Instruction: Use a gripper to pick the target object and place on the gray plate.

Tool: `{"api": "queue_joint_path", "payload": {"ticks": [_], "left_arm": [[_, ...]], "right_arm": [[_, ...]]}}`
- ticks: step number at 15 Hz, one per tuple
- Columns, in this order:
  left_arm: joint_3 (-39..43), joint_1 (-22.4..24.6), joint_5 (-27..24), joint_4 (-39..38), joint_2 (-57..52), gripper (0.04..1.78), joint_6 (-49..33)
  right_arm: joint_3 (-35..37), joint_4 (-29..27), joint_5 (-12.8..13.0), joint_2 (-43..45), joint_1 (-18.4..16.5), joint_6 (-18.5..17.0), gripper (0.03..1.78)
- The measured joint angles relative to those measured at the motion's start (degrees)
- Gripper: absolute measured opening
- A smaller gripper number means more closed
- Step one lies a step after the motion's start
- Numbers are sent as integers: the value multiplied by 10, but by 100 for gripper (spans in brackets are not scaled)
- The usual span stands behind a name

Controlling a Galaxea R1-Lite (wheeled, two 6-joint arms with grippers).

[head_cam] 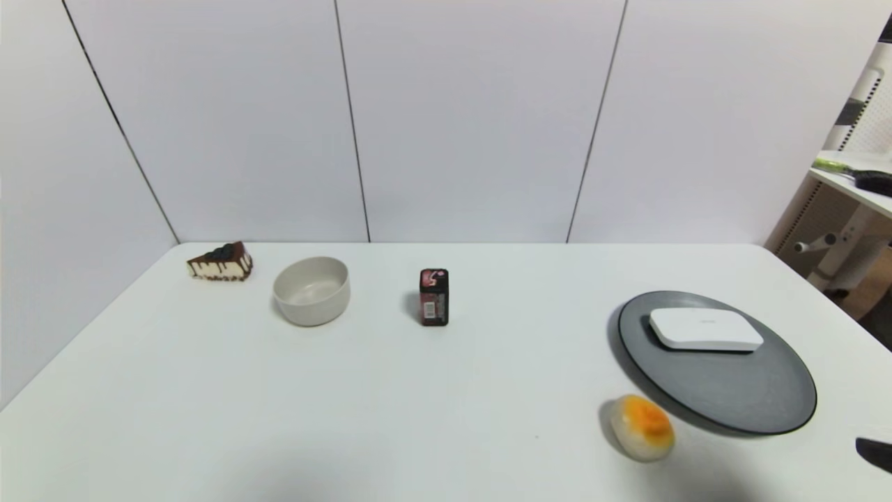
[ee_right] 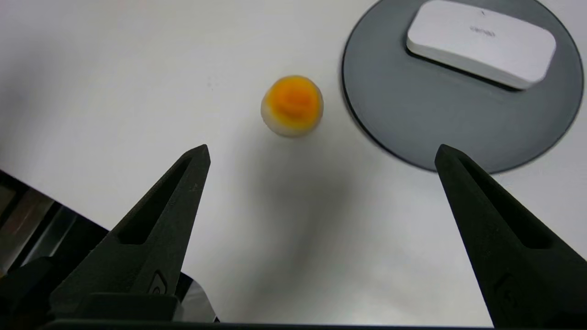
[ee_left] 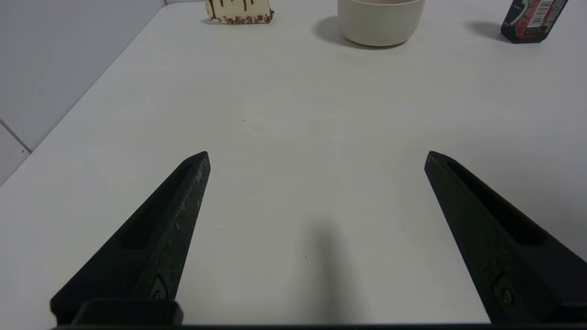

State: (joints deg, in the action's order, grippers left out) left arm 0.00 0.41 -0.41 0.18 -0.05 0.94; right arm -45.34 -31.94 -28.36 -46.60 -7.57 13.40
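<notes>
The flat white rounded box (head_cam: pixel 705 329) lies on the far part of the gray plate (head_cam: pixel 732 390) at the right of the table. The right wrist view shows the box (ee_right: pixel 481 41) on the plate (ee_right: pixel 426 119) too. My right gripper (ee_right: pixel 321 153) is open and empty above the bare table near its front edge, short of the plate; only one dark fingertip (head_cam: pixel 877 453) shows in the head view. My left gripper (ee_left: pixel 316 156) is open and empty over the bare table at the front left, out of the head view.
An orange-topped round bun (head_cam: pixel 642 427) sits just in front of the plate's left rim. A dark red carton (head_cam: pixel 433 297) stands mid-table, a beige bowl (head_cam: pixel 311 290) and a cake slice (head_cam: pixel 220 262) at the back left. A side desk (head_cam: pixel 854 181) stands at the right.
</notes>
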Motion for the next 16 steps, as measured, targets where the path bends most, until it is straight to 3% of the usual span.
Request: {"api": "queue_joint_path", "payload": {"ticks": [4,7,10,12,14,16], "left_arm": [[0,0,0,0,0,169,0],[0,0,0,0,0,169,0],[0,0,0,0,0,169,0],[0,0,0,0,0,169,0],[0,0,0,0,0,169,0],[0,0,0,0,0,169,0]], "right_arm": [[175,134,141,167,57,-34,169],[301,265,221,275,75,-56,169],[383,333,246,357,77,-69,169],[420,340,257,406,75,-71,169],[444,345,289,440,74,-80,169],[451,339,293,457,74,-103,169]]}}
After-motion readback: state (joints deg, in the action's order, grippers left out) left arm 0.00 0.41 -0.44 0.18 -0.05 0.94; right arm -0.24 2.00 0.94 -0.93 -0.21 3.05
